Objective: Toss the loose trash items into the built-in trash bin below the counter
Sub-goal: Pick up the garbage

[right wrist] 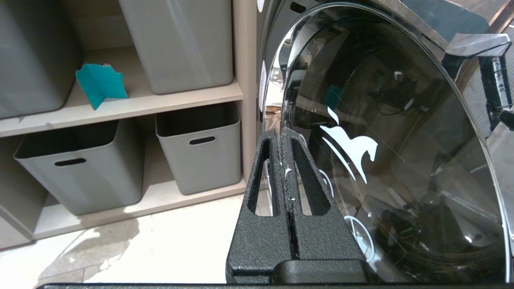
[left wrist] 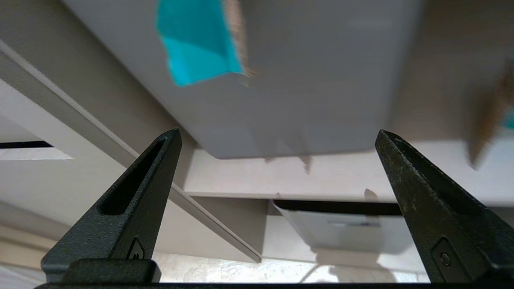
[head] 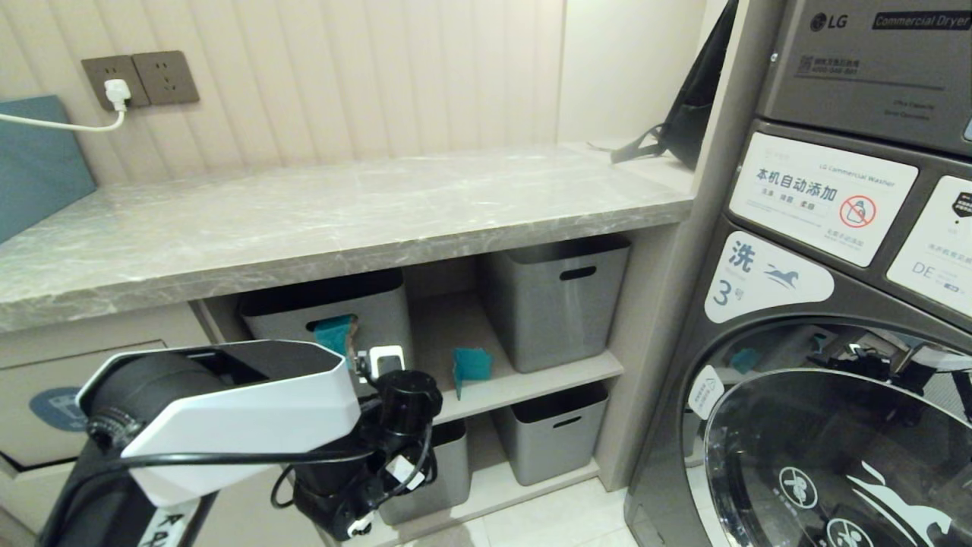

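One teal wrapper (head: 332, 335) pokes out of the slot handle of the upper left grey box (head: 383, 311). In the left wrist view this wrapper (left wrist: 198, 44) hangs a little beyond my left gripper (left wrist: 277, 134), which is open and empty. A second teal wrapper (head: 471, 366) stands on the upper shelf between two boxes and also shows in the right wrist view (right wrist: 100, 85). My left arm partly hides the built-in trash bin's flap and its blue sticker (head: 55, 408), under the counter (head: 342, 220) at the left. The right gripper (right wrist: 281, 132) is shut and empty, low beside the washer door.
Grey storage boxes (head: 558, 298) (head: 550, 442) fill the shelves below the counter. A washer with a glass door (head: 835, 433) stands on the right. A black bag (head: 683, 114) leans at the counter's back right. A blue-grey box (head: 38, 159) and a plugged-in cable sit at the far left.
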`<state>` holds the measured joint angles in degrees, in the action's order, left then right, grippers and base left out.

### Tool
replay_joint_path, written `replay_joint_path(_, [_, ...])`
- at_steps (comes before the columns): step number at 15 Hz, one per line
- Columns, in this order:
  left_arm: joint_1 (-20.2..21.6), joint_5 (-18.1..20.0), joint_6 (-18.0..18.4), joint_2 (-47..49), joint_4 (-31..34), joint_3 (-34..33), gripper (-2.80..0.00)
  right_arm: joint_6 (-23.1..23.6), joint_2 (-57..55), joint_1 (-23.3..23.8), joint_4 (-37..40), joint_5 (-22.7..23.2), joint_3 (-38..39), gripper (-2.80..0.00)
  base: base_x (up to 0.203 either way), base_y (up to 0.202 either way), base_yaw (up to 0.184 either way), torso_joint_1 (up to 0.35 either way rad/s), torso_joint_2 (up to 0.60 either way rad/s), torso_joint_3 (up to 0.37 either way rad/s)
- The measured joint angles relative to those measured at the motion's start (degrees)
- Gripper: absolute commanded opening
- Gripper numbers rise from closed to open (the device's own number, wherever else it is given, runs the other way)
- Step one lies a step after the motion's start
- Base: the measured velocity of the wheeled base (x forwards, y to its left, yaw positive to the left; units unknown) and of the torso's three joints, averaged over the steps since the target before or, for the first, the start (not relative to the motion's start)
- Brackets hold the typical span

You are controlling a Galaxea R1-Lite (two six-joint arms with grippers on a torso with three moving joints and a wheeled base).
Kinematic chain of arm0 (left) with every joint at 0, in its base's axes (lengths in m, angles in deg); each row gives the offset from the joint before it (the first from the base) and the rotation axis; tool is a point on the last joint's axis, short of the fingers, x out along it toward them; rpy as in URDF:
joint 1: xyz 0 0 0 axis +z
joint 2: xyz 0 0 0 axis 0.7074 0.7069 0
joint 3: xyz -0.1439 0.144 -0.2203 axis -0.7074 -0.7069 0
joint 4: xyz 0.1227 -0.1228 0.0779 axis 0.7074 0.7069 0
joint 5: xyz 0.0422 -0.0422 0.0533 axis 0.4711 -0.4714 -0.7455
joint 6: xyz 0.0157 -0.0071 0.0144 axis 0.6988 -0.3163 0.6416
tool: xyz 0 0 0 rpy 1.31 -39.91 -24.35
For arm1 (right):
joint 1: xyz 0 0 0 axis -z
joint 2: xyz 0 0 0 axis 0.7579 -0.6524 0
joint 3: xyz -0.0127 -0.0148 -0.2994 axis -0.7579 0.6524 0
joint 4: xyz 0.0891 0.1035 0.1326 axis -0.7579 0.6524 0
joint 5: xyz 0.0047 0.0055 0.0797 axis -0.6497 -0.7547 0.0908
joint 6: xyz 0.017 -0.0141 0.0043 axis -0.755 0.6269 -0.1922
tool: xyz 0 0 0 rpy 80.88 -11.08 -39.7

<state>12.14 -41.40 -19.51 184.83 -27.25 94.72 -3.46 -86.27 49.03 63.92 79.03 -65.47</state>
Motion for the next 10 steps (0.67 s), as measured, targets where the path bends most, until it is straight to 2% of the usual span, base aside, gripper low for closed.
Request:
replay_joint_path(3, [1.0,2.9,0.6,0.0,-0.1,0.8,0.00,0.0,0.0,0.0,0.0,0.0,0.0,-2.80,0.000,0.000,0.000,0.000,0.00,0.000])
replay_joint_path(5, [1.8,3.2,2.9,0.0,-1.7,0.9,0.00,0.0,0.0,0.0,0.0,0.0,0.0,-2.80,0.000,0.000,0.000,0.000,0.00,0.000])
replay_joint_path(8, [1.8,3.6,8.2,0.0,-8.6,1.4,0.00,0.0,0.0,0.0,0.0,0.0,0.0,-2.80,0.000,0.000,0.000,0.000,0.00,0.000])
replay_joint_path(10, [2.5,4.3,9.1,0.1,-9.6,2.2,0.00,0.0,0.0,0.0,0.0,0.0,0.0,-2.80,0.000,0.000,0.000,0.000,0.00,0.000])
